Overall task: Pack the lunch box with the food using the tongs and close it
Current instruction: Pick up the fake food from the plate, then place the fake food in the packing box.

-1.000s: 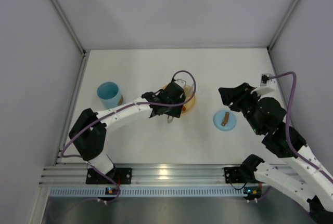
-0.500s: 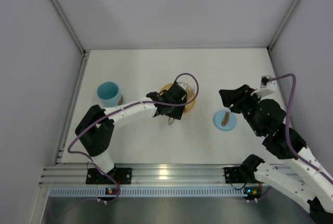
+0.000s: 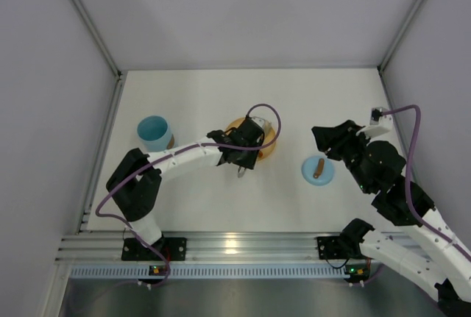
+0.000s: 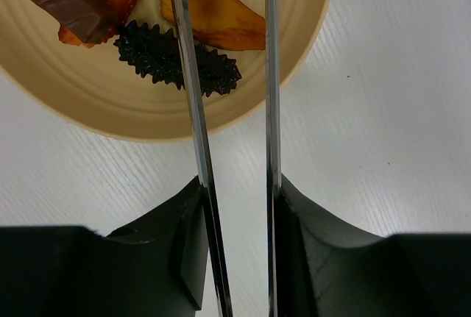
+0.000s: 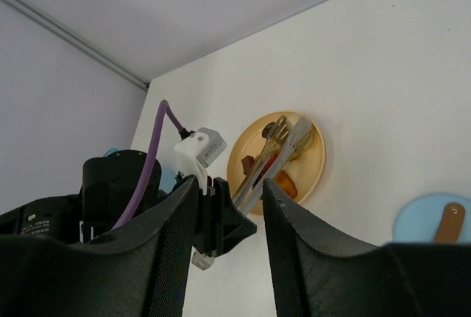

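Note:
My left gripper (image 3: 241,154) hangs at the near edge of the orange plate (image 3: 268,143), shut on the silver tongs (image 4: 196,118); each jaw presses one arm of them (image 4: 239,184). The tongs' arms reach out over the plate. The food lies there: a brown bar (image 4: 71,5), a dark spiky piece (image 4: 176,64) and an orange piece (image 4: 215,21). The light blue lunch box (image 3: 154,132) stands open to the left. Its lid (image 3: 318,170), brown knob up, lies flat to the right. Just beyond the lid my right gripper (image 3: 321,140) is open and holds nothing (image 5: 228,199).
White walls close the table in on the left, right and back. A metal rail (image 3: 235,245) runs along the near edge by the arm bases. The left arm's purple cable (image 3: 265,115) loops above the plate.
The left arm's elbow has shifted slightly to the right, while its gripper stays at the plate with the tongs. The right arm has barely moved.

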